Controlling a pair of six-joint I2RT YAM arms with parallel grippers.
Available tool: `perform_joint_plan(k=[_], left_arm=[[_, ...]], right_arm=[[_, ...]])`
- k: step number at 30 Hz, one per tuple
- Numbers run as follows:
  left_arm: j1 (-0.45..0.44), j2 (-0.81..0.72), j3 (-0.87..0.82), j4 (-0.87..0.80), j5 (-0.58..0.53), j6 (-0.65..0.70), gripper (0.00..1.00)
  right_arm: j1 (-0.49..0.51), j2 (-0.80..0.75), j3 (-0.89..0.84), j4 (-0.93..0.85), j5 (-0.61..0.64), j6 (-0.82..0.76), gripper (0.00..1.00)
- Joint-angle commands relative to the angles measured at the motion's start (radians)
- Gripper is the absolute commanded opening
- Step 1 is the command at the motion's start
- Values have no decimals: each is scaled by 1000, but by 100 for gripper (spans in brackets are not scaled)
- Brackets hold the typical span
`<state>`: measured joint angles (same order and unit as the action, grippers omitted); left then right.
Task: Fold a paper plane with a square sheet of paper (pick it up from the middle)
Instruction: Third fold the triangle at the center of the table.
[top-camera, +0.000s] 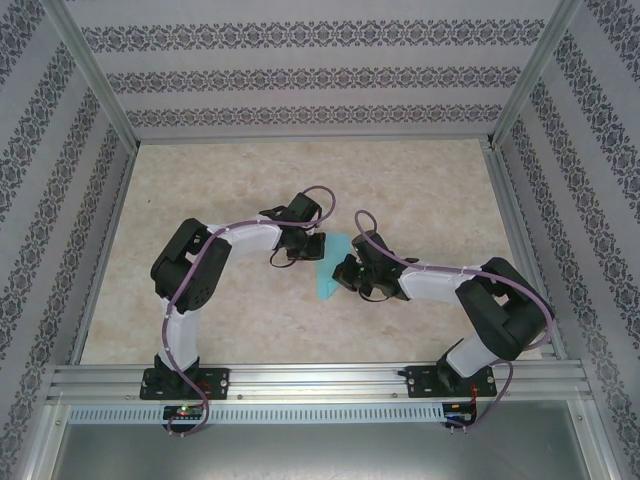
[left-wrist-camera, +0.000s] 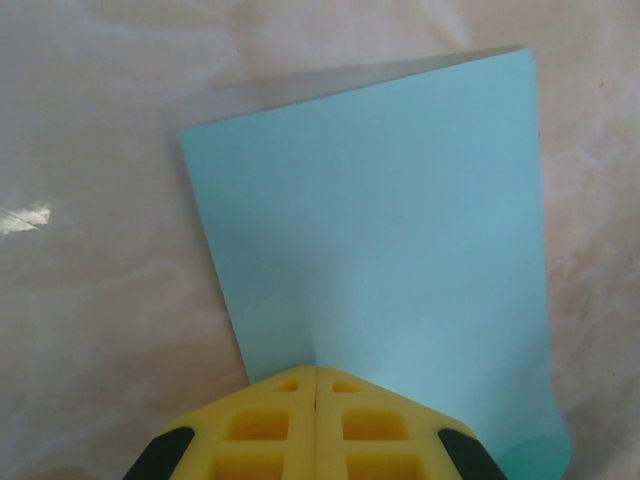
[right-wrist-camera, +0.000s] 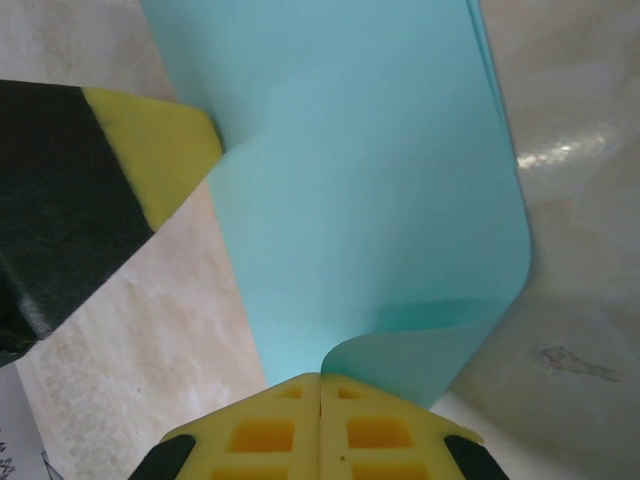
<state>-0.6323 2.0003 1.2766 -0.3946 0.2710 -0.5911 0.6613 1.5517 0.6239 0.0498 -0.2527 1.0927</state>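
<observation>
Paper (left-wrist-camera: 380, 230) — in left hand (left-wrist-camera: 317, 372), right hand (right-wrist-camera: 320, 378)

place: robot lab test cell | signs: aluminium frame (top-camera: 95, 75); patterned wall panels (top-camera: 310, 70); marbled tabletop (top-camera: 400, 190); arm-mounting rail (top-camera: 320, 380)

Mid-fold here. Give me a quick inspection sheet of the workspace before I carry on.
Surface: pale marbled table.
Job's things: teal sheet of paper held between both hands, curled near the right hand; not yet a plane.
Clutter: nothing seen.
Hands: left hand shut on the sheet; right hand shut on the sheet.
Cables: purple cables loop along both arms.
Surroundings: patterned walls, aluminium frame.
</observation>
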Motion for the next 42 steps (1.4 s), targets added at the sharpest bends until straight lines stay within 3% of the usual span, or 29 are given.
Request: perform_joint_plan(k=[1,42], left_arm=[[-2,24,6,-56,-30,22,4],[-1,42,-21,-43,-1,24,4]], right_arm=[[10,16,31,40,19,-24,6],[14,139,125,50,-9,-92,7]])
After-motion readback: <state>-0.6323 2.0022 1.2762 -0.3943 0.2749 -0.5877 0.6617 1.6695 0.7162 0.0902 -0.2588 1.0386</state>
